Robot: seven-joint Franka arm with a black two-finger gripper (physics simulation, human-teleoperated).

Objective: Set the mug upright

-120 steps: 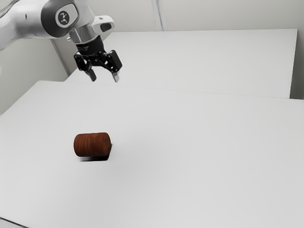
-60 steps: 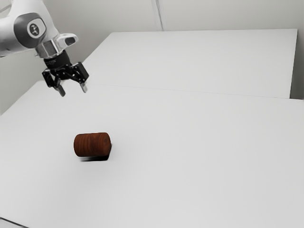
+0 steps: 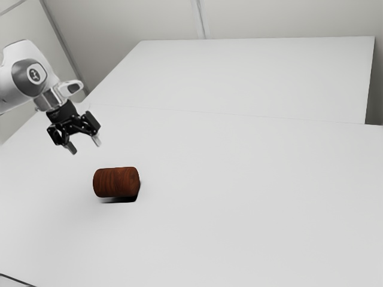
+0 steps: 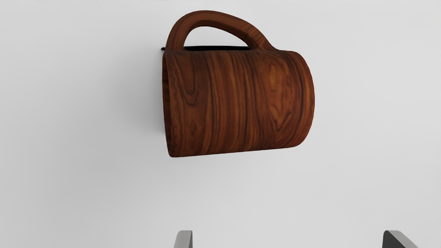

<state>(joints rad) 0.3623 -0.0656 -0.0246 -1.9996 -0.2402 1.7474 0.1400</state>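
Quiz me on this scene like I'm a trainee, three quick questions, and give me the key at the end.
1. True or false: the mug lies on its side on the table.
2. Pick one. The tool is:
A) shut on the mug
B) open, clear of the mug
C) shut, with nothing in it
3. Fill in the blank: the curved loop on the mug's side is its ____.

Key: 1. True. 2. B. 3. Handle.
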